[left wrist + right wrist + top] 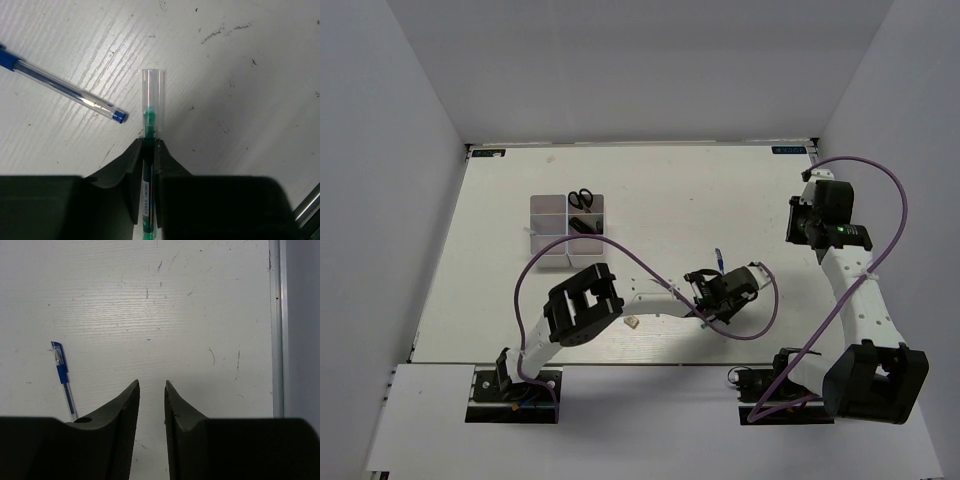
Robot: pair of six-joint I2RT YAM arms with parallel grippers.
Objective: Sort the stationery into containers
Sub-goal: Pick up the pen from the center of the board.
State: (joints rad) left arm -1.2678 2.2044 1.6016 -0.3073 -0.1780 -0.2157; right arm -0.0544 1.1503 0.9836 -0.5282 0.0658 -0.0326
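Green pen (150,115) is clamped lengthwise in the left tool (148,142) at mid-desk (250,100), its clear cap pointing to 12 o'clock. A blue pen (65,90) lies loose at its 10 o'clock. Best approach, I judge: hold the pinch firm, lift clear of the blue pen, and carry to the organiser tray (548,205) at 10 o'clock. The right tool (151,385) is narrow and holds nothing.

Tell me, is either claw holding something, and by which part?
The left gripper pinches the green pen by its barrel, with the capped end sticking out ahead. The right gripper holds nothing.
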